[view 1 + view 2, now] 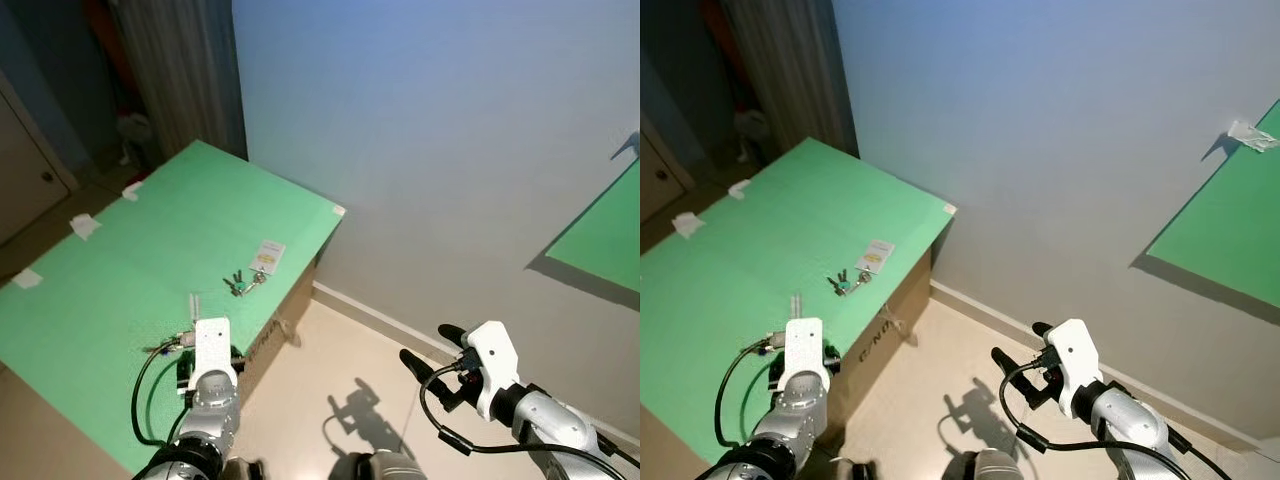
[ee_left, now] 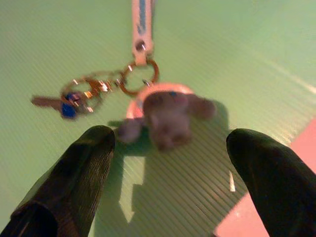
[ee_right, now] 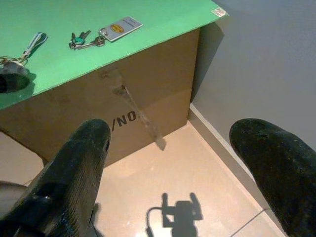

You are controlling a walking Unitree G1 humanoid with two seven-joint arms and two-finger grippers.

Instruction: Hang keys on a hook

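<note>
Green surface [image 1: 120, 290] carries a plush keyring [image 2: 148, 106] lying just ahead of the left claw [image 2: 170, 148], fingers apart, strap pointing away. Right claw [image 1: 432, 352], also spread, hangs over the floor.

A green sheet [image 1: 120, 290] tops a brown cardboard box [image 3: 133, 94] standing on a pale tiled floor [image 1: 320, 390] beside the wall, with a bunch of keys [image 1: 238, 284] on a white tag [image 1: 267, 256] and a plush-charm keychain [image 2: 163, 111] lying on it.
</note>
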